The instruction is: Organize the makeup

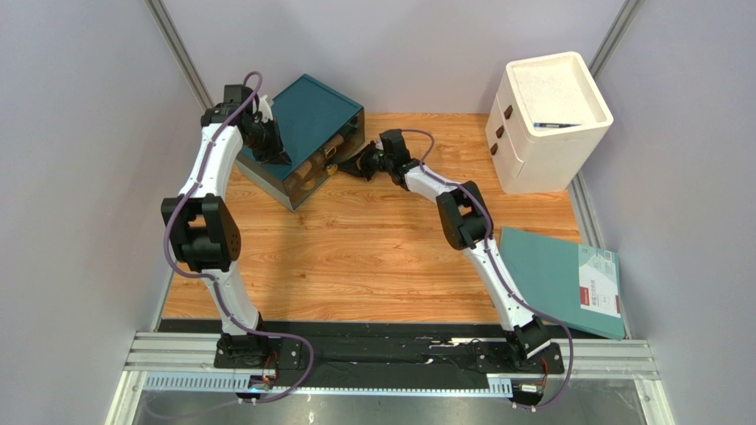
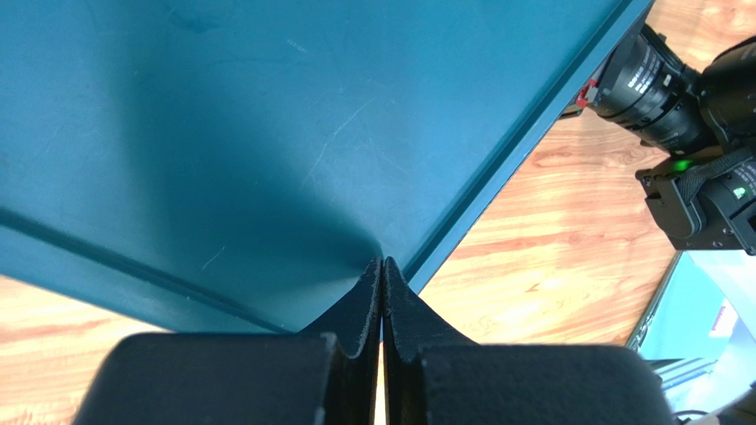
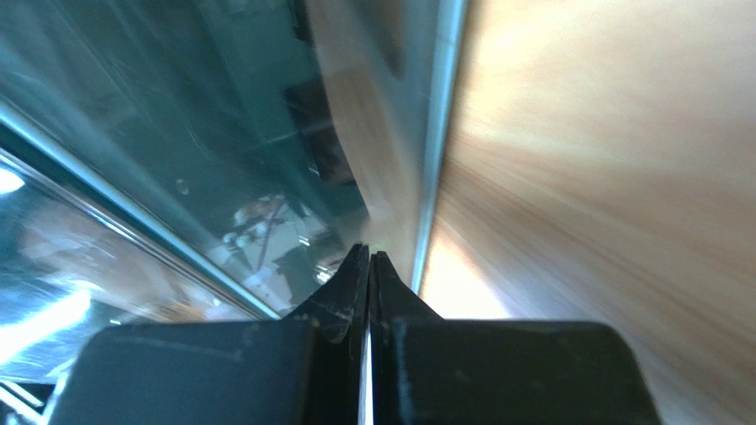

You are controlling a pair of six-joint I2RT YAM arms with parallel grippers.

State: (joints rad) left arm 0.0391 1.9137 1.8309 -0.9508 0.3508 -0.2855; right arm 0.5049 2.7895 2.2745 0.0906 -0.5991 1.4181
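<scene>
- The left claw [image 2: 382,266] is clenched on nothing, and its two black pads meet along their whole length.
- Its tips are at the flat teal top of the teal drawer box [image 1: 315,111], close to the box's near corner. Whether they actually touch the surface cannot be told.
- The right claw [image 3: 368,258] is also clenched and empty, with the fingers pressed together. Its wrist view is blurred.
- This claw points at the closed, glossy front of the box, tips just beside it. In its wrist view there is glossy teal to the left of the tips and wood grain to the right.
- A few beige shapes show at the closed front of the box, seen from above. What they are cannot be told.
- The box sits at the far left corner of the desk [image 1: 355,257], turned at an angle to the edges.
- A white drawer cabinet [image 1: 532,159] stands at the far right corner, with a thin dark item [image 1: 557,125] lying on its top.
- A flat teal folder [image 1: 550,274] lies at the right edge, towards the near side.
</scene>
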